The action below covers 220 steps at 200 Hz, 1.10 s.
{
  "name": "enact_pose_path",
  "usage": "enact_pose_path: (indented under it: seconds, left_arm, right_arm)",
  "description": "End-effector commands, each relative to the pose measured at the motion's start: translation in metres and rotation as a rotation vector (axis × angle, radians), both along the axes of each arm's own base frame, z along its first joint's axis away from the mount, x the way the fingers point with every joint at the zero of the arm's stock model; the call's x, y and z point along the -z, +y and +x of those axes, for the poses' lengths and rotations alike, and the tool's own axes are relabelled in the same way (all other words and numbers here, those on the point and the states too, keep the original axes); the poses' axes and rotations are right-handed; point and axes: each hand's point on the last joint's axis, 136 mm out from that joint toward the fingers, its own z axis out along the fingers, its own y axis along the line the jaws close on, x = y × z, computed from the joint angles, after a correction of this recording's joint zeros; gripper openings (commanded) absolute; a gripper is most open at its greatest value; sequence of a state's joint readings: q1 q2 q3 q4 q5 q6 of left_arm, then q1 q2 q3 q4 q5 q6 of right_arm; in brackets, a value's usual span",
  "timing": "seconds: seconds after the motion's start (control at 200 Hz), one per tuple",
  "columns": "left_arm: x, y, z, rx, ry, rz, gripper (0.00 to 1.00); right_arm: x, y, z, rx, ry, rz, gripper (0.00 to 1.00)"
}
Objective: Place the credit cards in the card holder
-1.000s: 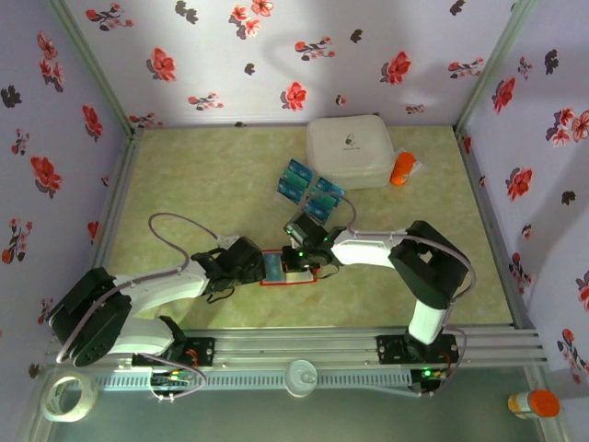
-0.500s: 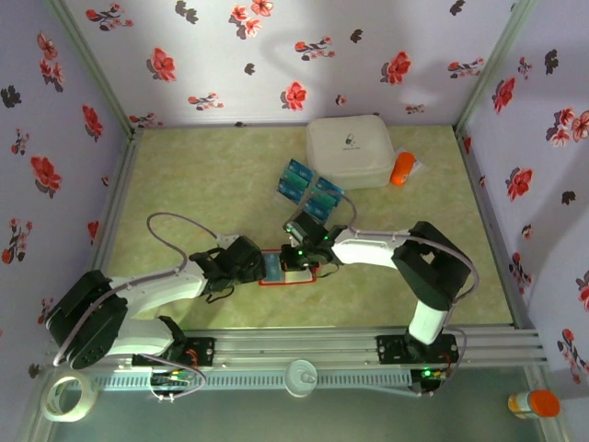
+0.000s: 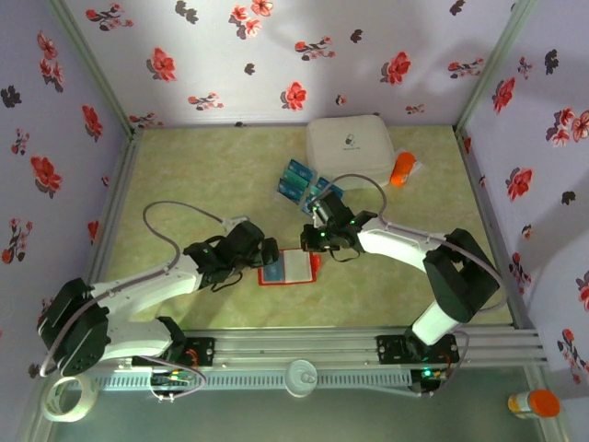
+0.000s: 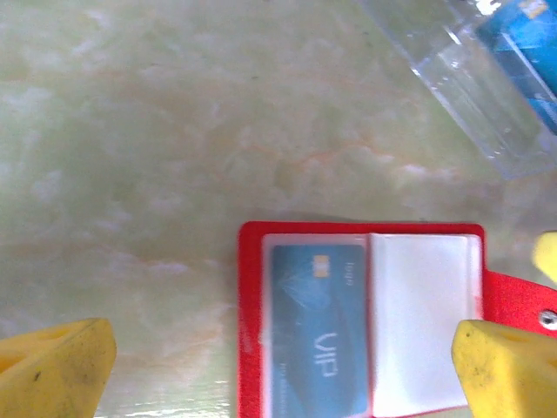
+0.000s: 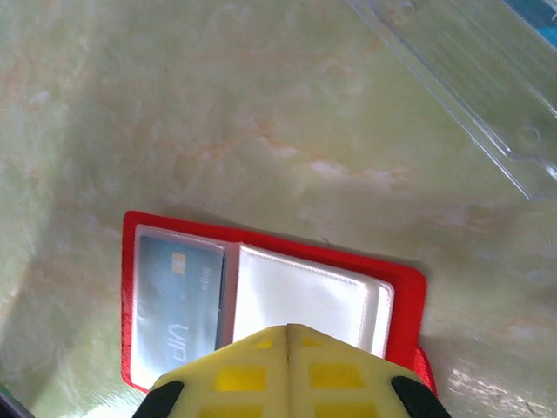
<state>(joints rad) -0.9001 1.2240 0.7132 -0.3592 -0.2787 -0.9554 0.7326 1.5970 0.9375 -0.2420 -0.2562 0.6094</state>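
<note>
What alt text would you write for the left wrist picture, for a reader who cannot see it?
A red wallet lies open on a pale green table, with a blue card marked VIP in its left pocket and the right pocket looking empty. The yellow fingertips of the left tool stand wide apart at the bottom corners.

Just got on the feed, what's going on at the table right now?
The card holder lies open and flat on the table, with one blue card in a clear pocket; the pocket beside it looks empty. The left gripper is open beside the holder, holding nothing. The right gripper is shut and empty, poised over the holder's edge. The other credit cards lie in a clear plastic tray near the white case, not yet loaded.
</note>
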Motion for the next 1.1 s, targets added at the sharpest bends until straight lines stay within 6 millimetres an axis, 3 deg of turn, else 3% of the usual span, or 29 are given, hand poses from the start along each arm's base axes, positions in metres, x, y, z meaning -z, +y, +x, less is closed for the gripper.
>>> enact_pose_path:
  seconds: [0.0,0.51,0.725,1.095]
  left_arm:
    - [0.001,-0.013,-0.003,0.035,0.011,0.005,1.00]
    - [0.047,-0.033,-0.017,0.074,0.074,0.057,1.00]
    - [0.056,-0.036,-0.017,0.087,0.085,0.068,1.00]
    - [0.068,-0.036,-0.020,0.104,0.106,0.082,1.00]
  right_arm:
    - [0.010,-0.005,-0.010,-0.039,0.031,-0.035,0.00]
    - [0.036,0.001,-0.010,-0.066,0.092,-0.060,0.00]
    - [0.049,0.001,-0.014,-0.059,0.116,-0.070,0.00]
    - [0.057,0.019,-0.022,-0.086,0.132,-0.065,0.00]
